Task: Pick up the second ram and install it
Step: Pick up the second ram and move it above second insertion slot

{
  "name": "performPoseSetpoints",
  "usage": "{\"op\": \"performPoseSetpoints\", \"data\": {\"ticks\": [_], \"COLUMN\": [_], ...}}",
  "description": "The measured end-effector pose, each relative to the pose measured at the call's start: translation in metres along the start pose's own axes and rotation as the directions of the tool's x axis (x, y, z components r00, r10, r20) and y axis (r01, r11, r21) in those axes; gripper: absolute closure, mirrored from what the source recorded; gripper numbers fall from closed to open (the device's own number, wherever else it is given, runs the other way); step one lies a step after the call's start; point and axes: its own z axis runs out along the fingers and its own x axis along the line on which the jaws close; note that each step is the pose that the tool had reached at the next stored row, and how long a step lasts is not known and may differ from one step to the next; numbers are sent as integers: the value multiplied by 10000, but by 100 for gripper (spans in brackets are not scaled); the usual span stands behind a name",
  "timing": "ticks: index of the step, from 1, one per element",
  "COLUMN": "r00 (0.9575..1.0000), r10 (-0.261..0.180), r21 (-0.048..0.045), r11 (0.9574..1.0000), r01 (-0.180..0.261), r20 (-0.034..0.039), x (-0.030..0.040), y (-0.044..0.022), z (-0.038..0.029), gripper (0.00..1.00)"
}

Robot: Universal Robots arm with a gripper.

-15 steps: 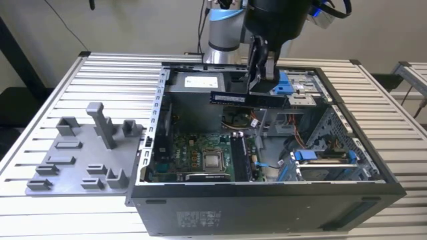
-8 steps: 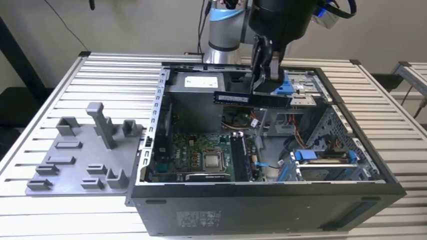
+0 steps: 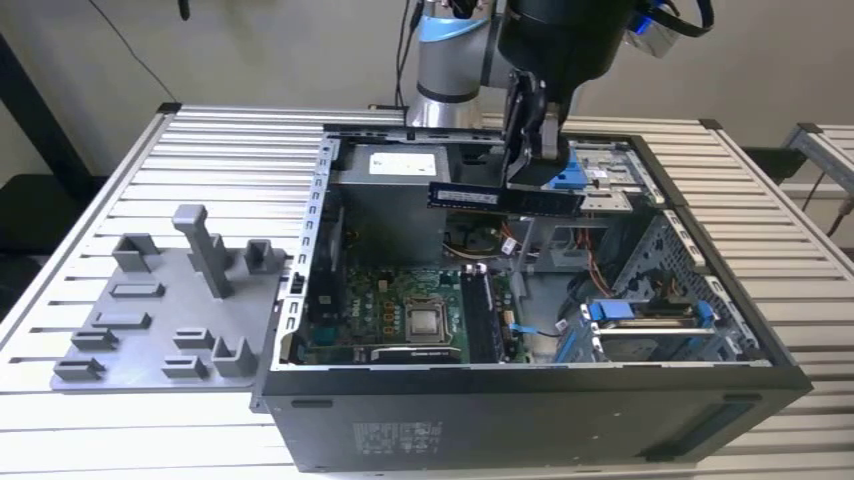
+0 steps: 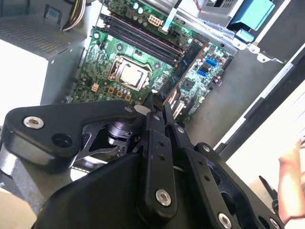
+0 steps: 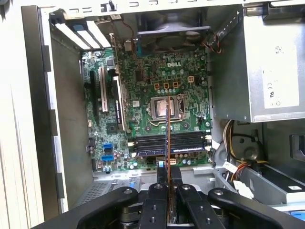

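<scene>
My gripper (image 3: 535, 180) is shut on the second ram (image 3: 470, 196), a slim dark stick with a pale label. The stick hangs level above the open computer case (image 3: 534, 395). In both wrist views the ram shows edge-on as a thin line (image 5: 167, 129) (image 4: 188, 71) running out from between the black fingers (image 5: 161, 181) (image 4: 151, 117). Far below it lie the long black memory slots (image 5: 169, 143) (image 4: 143, 40) on the green motherboard (image 5: 143, 86), next to the CPU socket (image 5: 164, 109). The stick is well above the board and touches no slot.
A grey fixture tray (image 3: 147, 320) with upright posts sits on the slatted table (image 3: 801, 250) at the exterior view's left. Inside the case are the power supply (image 3: 387, 200), loose cables (image 5: 233, 162) and blue drive brackets (image 3: 641, 315). A person's hand (image 4: 290, 186) shows beside the case.
</scene>
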Motion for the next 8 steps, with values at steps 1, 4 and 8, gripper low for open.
{"op": "performPoseSetpoints", "data": {"ticks": [1, 4, 8], "r00": [10000, 10000, 10000], "r10": [3, 4, 5], "r21": [0, 0, 0], "r11": [10000, 10000, 10000], "r01": [-3, -4, -5], "r20": [0, 1, 0], "x": [-1, -1, -2], "y": [0, 0, 0], "z": [0, 0, 0], "gripper": [86, 86, 86]}}
